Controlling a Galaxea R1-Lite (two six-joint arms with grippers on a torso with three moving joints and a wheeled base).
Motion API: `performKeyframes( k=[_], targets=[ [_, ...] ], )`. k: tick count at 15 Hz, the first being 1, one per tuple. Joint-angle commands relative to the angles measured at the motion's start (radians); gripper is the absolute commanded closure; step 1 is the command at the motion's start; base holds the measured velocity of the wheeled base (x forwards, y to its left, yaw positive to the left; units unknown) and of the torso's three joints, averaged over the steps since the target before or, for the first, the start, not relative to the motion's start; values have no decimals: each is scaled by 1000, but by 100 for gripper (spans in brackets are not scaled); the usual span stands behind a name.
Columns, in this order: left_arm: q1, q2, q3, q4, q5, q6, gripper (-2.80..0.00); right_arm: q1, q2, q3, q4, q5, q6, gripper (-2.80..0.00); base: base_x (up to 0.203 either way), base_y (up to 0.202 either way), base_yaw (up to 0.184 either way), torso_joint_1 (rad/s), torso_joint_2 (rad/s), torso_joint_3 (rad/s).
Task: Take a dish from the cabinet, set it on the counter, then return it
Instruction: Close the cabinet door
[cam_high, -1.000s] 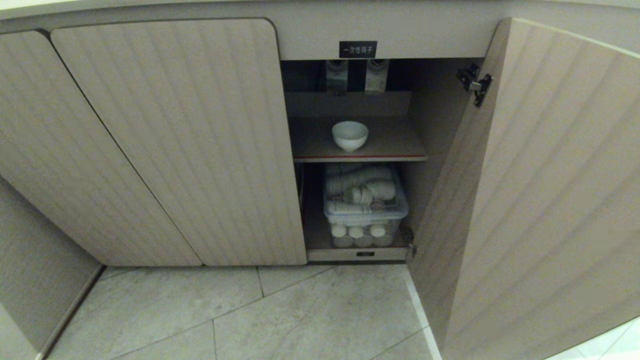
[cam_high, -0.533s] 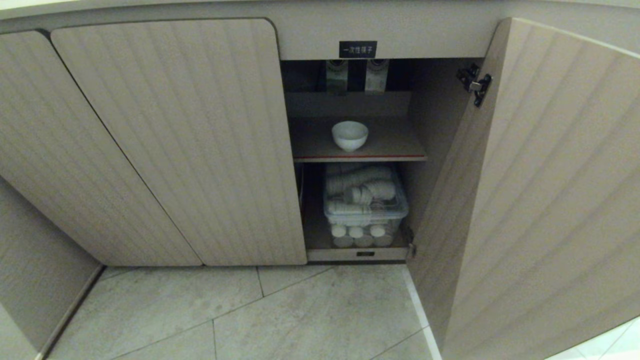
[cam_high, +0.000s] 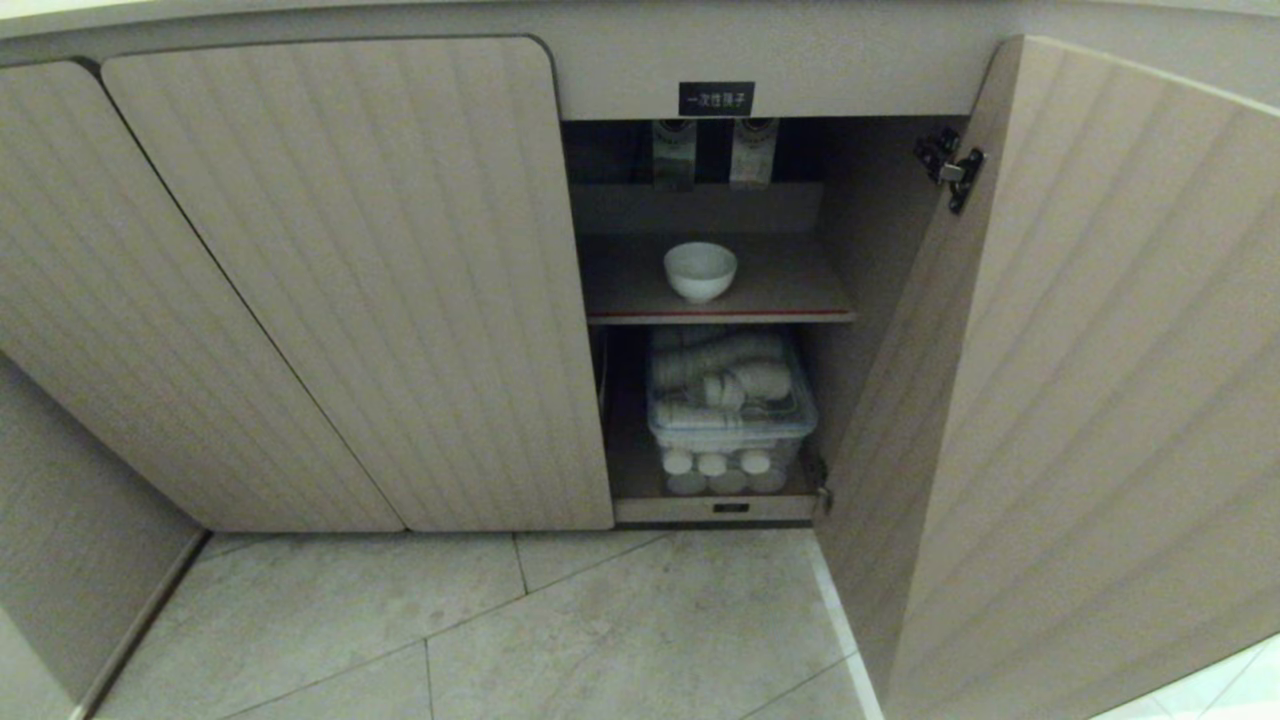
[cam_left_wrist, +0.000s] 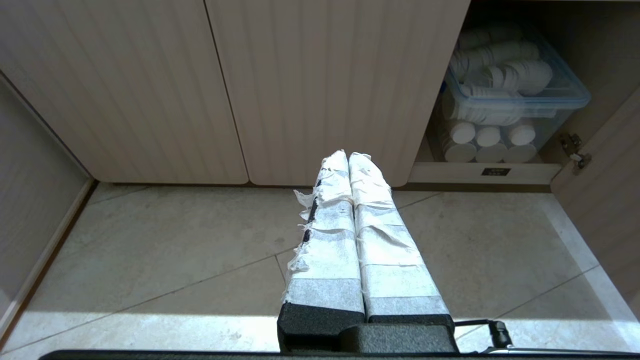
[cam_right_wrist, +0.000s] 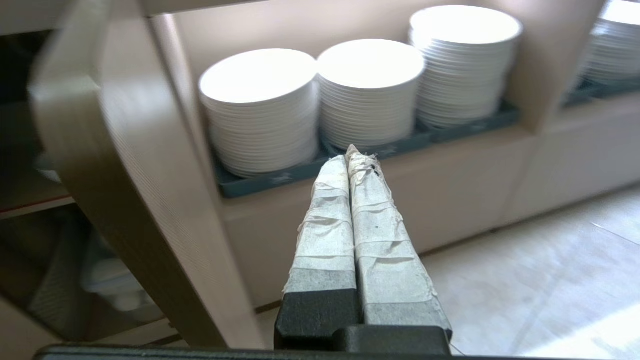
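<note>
Two arms: neither shows in the head view, each seen only through its own wrist camera.
Left gripper (cam_left_wrist: 348, 156): low over the floor tiles (cam_left_wrist: 165, 240), pointing at the foot of the closed cabinet doors (cam_left_wrist: 320, 85); jaws pressed together, nothing between them, tape-wrapped fingers (cam_left_wrist: 330, 225) lying side by side.
Right gripper (cam_right_wrist: 352, 155): raised and roughly level, just beside the edge of the open door (cam_right_wrist: 125, 165), aimed past it at stacks of white plates (cam_right_wrist: 370, 90) in grey trays (cam_right_wrist: 280, 175); jaws closed flat against each other, empty.
Dish (cam_high: 700, 270): small white bowl, upright, on the upper shelf (cam_high: 780, 290) of the cabinet (cam_high: 330, 280), about mid-width, well apart from both grippers.
Shelf: red front edge, bare apart from the dish.
Lower compartment: clear plastic bin (cam_high: 730, 420) with a blue-rimmed lid, white cups or lids lying on top and more packed inside; it also shows in the left wrist view.
Open door (cam_high: 1080, 400): swung out on the right, hinge (cam_high: 948, 165) visible near its top corner.
Label (cam_high: 716, 98): small black plate with white characters above the opening.
Worktop (cam_high: 60, 8): only a thin strip of its edge at the top of the head view; surface not visible.
Contact: no gripper touches dish, shelf or door.
</note>
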Motion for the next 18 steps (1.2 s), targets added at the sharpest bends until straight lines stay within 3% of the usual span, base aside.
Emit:
performKeyframes(
  k=[1,6,12,18],
  targets=[
    [0,0,0,0,0,-1,0,20,86,-20,-16,25,0,0,0,0,0,0,0,0],
    [0,0,0,0,0,-1,0,64,91,-9,-55,50,6,0,0,0,0,0,0,0],
    [1,0,0,0,0,-1,0,147,92,-10,-55,176,122,0,0,0,0,0,0,0],
    [0,0,0,0,0,-1,0,184,120,-4,-61,189,213,0,0,0,0,0,0,0]
  ],
)
